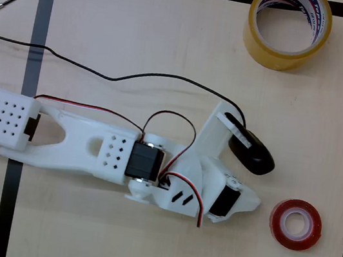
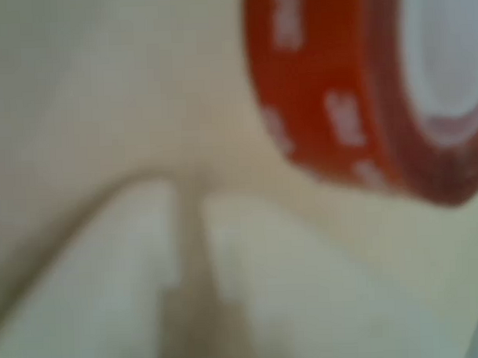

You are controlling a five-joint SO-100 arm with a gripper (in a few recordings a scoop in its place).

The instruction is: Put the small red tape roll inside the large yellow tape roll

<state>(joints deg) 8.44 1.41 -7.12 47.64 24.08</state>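
The small red tape roll lies flat on the wooden table at the lower right, its white core facing up. The large yellow tape roll stands at the top right, near the black tape border. My white gripper is low over the table just left of the red roll, a short gap away from it. In the blurred wrist view the red roll fills the upper right, just beyond the gripper. The two white fingers sit together with only a thin seam between them and hold nothing.
A black tape border frames the work area. A black cable runs across the table above my arm. A thin metal tool lies outside the frame at the top left. Bare wood separates the two rolls.
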